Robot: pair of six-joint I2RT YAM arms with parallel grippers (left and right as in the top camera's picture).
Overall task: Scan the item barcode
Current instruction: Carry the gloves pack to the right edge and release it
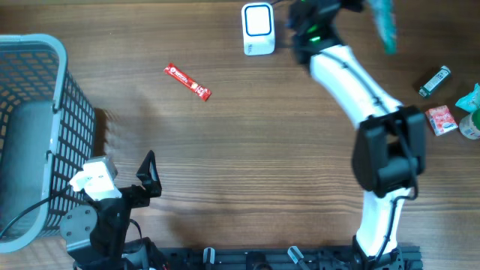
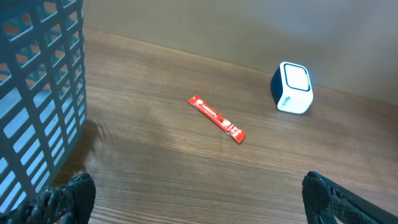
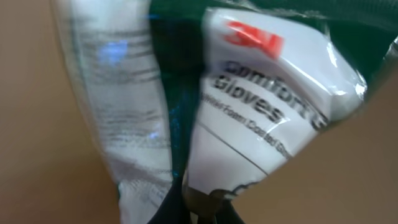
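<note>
A brown wood-grain desk (image 1: 247,165) fills the scene, with a plain tan wall behind it in the left wrist view. One grey-blue plastic basket (image 1: 41,90) stands at the left edge, the biggest thing on the desk. Two arms work here. The right arm (image 1: 352,75) reaches from the near right to the far middle, and its claw (image 3: 198,211) is clenched on one glove packet (image 1: 382,22). The packet is held off the desk at the far side, to the right of the scanner, and its white printed label fills the right wrist view. The left arm sits at the near left beside the basket, its claw (image 2: 199,208) spread wide and grasping nothing. One white scanner (image 1: 258,28) with a blue face stands at the far middle. One red stick packet (image 1: 187,82) lies flat between basket and scanner, apart from both. Four small items sit at the right edge: one pink-red packet (image 1: 442,120), one dark tube (image 1: 435,81), one white tub and one teal item (image 1: 470,101), partly cut off.
</note>
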